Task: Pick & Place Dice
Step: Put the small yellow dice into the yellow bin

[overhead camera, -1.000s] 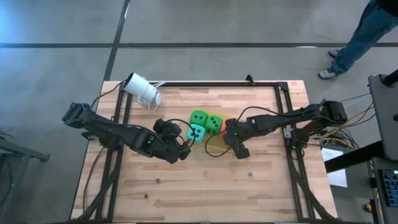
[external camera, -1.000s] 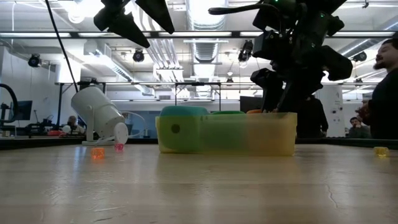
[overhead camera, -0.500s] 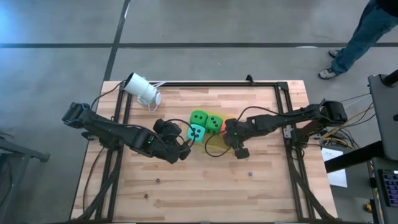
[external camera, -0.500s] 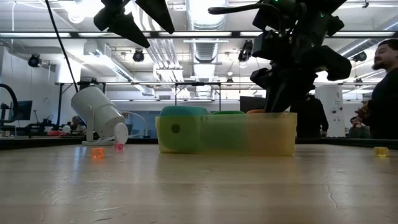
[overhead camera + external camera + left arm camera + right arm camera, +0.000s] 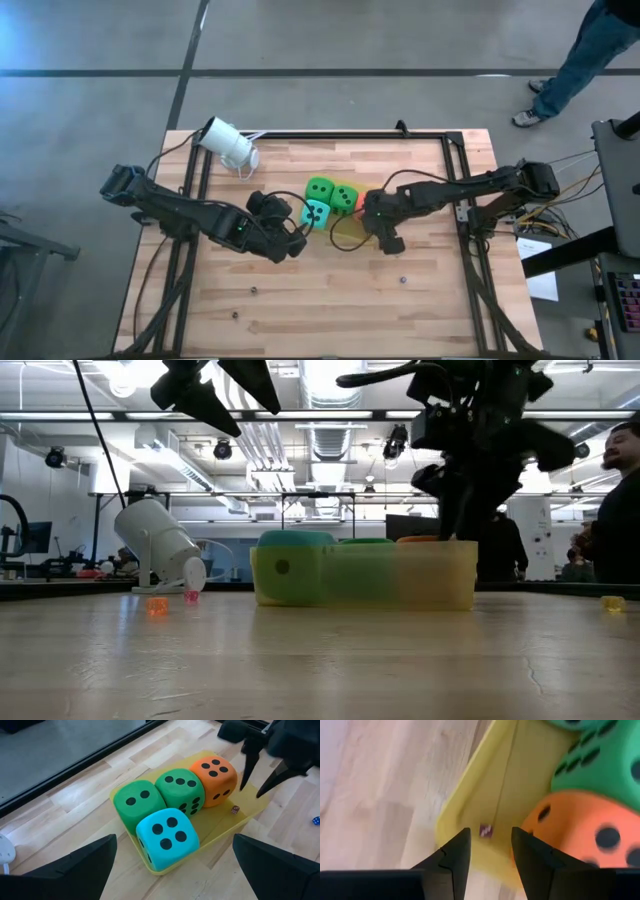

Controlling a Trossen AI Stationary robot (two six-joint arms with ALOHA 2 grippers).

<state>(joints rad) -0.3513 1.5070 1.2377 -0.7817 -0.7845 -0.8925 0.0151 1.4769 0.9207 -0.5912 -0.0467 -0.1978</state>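
Observation:
Four soft dice sit packed together in a shallow yellow tray (image 5: 349, 233): two green (image 5: 137, 802) (image 5: 181, 790), one teal (image 5: 167, 835), one orange-red (image 5: 216, 774). A tiny dark-red die (image 5: 486, 831) lies on the tray's floor beside the orange-red one. My right gripper (image 5: 490, 832) hangs open over the tray's right end, its fingers pointing down on either side of the tiny die without touching it. My left gripper (image 5: 297, 238) is wide open, high above the level of the teal die (image 5: 316, 213) on the tray's left side and clear of it.
A white cylinder-shaped camera (image 5: 228, 143) lies near the table's far left corner. Tiny dice are scattered on the wood (image 5: 403, 280) (image 5: 255, 291) (image 5: 235, 315). A black frame edges the table. A person's legs (image 5: 600, 45) show beyond the far right corner.
My right gripper has shifted a little over the tray's right end and shows blurred in the low view. The four dice, the tray and my left arm have kept their places.

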